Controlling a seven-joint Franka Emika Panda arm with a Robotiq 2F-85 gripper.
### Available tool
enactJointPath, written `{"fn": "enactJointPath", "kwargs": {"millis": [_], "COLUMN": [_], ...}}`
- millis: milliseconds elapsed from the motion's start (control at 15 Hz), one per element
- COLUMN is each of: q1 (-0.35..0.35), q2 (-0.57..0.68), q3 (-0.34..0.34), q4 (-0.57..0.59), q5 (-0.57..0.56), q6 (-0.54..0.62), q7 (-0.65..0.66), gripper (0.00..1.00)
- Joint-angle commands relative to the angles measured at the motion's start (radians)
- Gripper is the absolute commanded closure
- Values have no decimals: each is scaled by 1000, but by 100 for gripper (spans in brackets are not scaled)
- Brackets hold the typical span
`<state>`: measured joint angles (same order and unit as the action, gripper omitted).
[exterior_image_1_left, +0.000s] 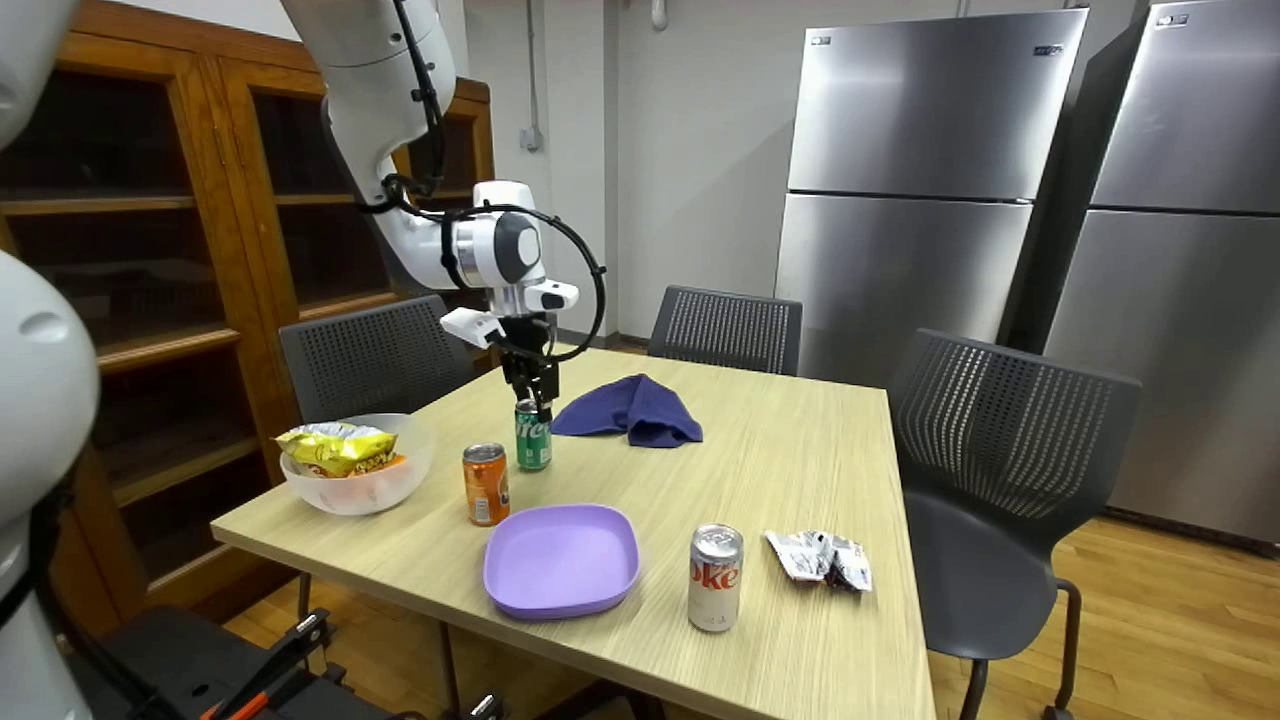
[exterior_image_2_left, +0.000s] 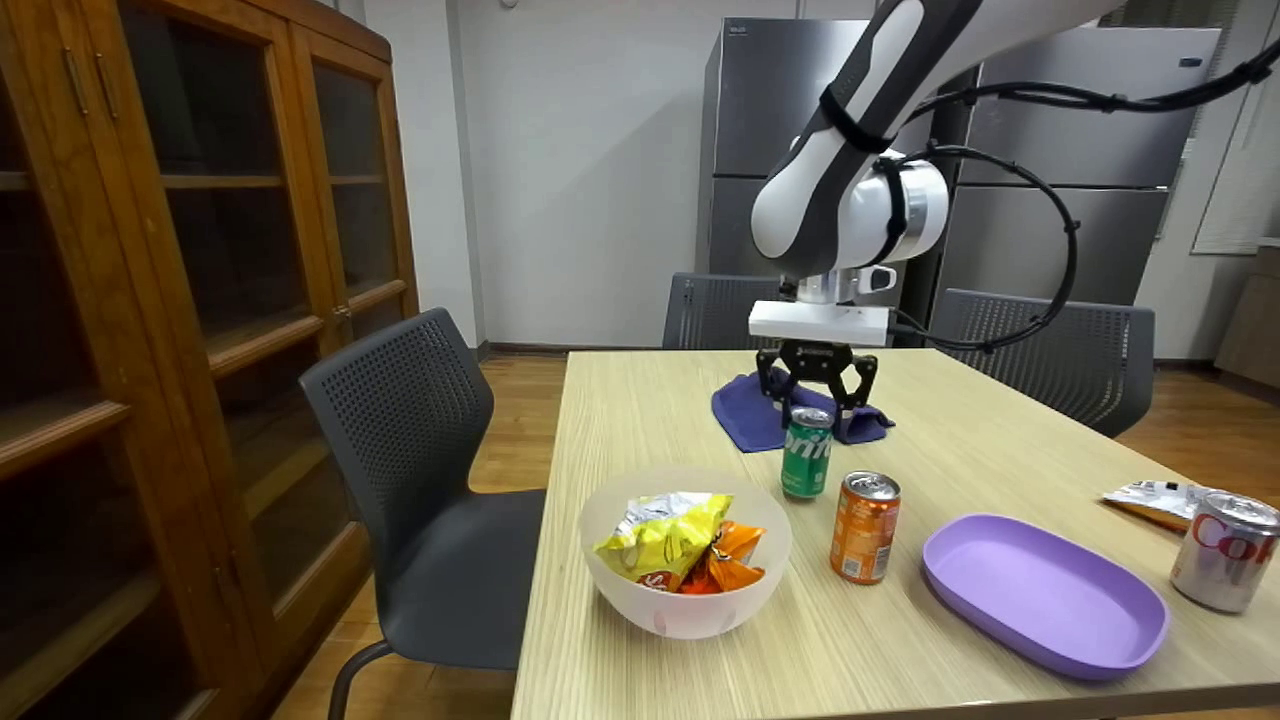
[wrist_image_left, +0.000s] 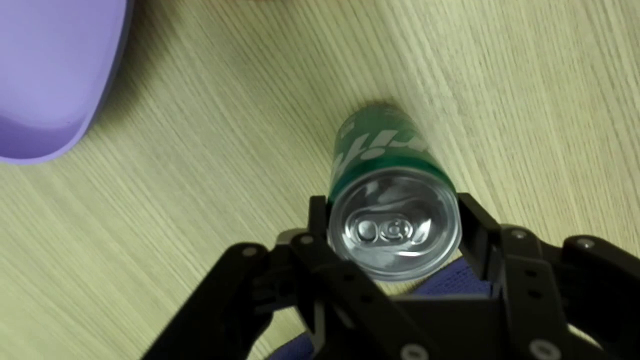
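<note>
Green soda can (exterior_image_1_left: 534, 448) stands upright on the bench (exterior_image_1_left: 790, 460), directly beneath the claw (exterior_image_1_left: 531, 405) in an exterior view, partly masked by a finger. In an exterior view the fingers flank its rim, blue cloth (exterior_image_2_left: 745, 420) behind. In the wrist view the claw spans about can-wide (grip or gap, I cannot tell), hiding most of the cloth.
</note>
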<state>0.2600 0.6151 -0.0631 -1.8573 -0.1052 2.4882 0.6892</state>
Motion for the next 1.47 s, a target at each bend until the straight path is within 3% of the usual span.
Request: {"fn": "enactJointPath", "kwargs": {"millis": [0, 733, 1400], "q1": [-7, -61, -155], "q2": [-78, -269, -399], "q3": [-10, -45, -41], "q4": [-43, -233, -413], "q5": [21, 11, 33], "q6": [-2, 74, 132], "q7": [0, -10, -110], "gripper": [62, 62, 62]}}
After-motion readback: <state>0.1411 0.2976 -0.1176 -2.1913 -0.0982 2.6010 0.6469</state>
